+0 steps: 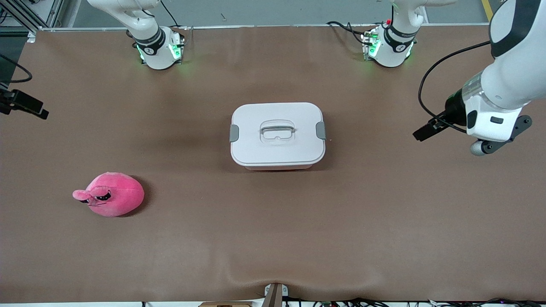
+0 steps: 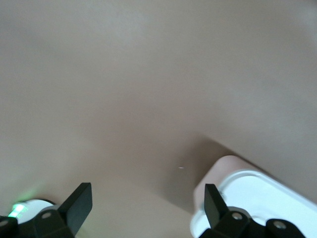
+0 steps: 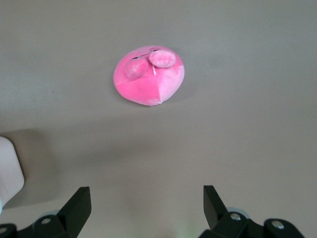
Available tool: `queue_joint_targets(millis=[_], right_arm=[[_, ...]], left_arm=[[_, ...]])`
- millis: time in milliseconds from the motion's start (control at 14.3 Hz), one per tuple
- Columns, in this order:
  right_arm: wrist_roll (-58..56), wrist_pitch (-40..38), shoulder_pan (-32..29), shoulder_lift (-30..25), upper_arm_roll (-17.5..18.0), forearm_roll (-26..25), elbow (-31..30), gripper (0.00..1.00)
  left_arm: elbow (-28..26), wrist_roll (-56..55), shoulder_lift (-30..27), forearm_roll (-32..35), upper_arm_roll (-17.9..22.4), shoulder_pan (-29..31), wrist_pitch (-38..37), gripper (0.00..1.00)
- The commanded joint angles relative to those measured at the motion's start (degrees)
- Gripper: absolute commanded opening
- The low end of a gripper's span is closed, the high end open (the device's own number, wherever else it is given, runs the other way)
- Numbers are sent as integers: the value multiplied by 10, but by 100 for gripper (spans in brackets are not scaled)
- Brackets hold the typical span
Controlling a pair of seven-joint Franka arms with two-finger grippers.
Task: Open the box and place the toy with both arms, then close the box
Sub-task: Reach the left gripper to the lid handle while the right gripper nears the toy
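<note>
The box stands in the middle of the table with its white lid on and its grey side latches against the lid. The pink toy lies on the table nearer to the front camera than the box, toward the right arm's end. My left gripper is in the air over the left arm's end of the table, open and empty; a corner of the box shows beside it. My right gripper is over the right arm's end, open and empty, with the toy in its view.
The brown table carries only the box and the toy. The two arm bases stand along the table's edge farthest from the front camera. A box corner shows in the right wrist view.
</note>
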Motion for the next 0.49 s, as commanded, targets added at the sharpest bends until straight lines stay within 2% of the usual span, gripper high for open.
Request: queue_joint_targets(millis=[0,420], right_arm=[[4,14,-22,17,6,-9,2,100],[5,12,-7,24,10,-7,-3,100]], left_arm=[[15,-98,13,-2,-6,-39,3,100],[14,-314,46,-5,-6,-125,4,100]])
